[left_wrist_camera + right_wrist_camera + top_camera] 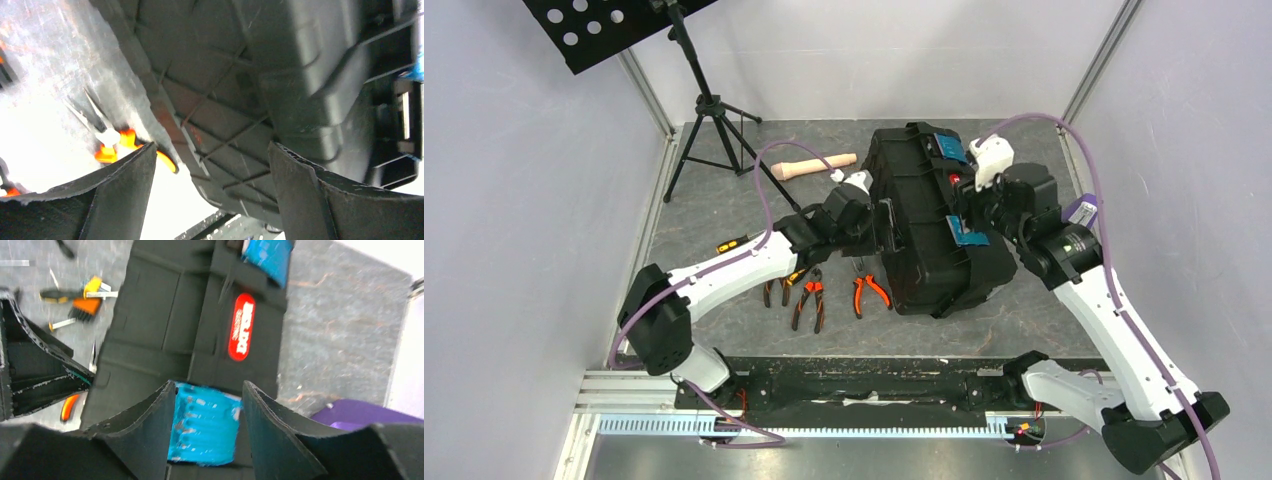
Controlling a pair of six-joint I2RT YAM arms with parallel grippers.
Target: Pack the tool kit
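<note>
The toolbox (924,240) lies mid-frame, long axis top to bottom, its lower blue latch (202,432) between the spread, empty fingers of the right gripper (209,390); the left gripper (211,147) gapes empty at its left side.

The red label (241,327) on the toolbox (150,340) bears white lettering, unreadably blurred.

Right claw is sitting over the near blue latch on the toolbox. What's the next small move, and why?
Probably close the right claw on the blue latch and lever it up. Its fingers straddle that latch without pinching it, the toolbox looks shut, and the pliers lie outside on the table, so the lid must open first.
</note>
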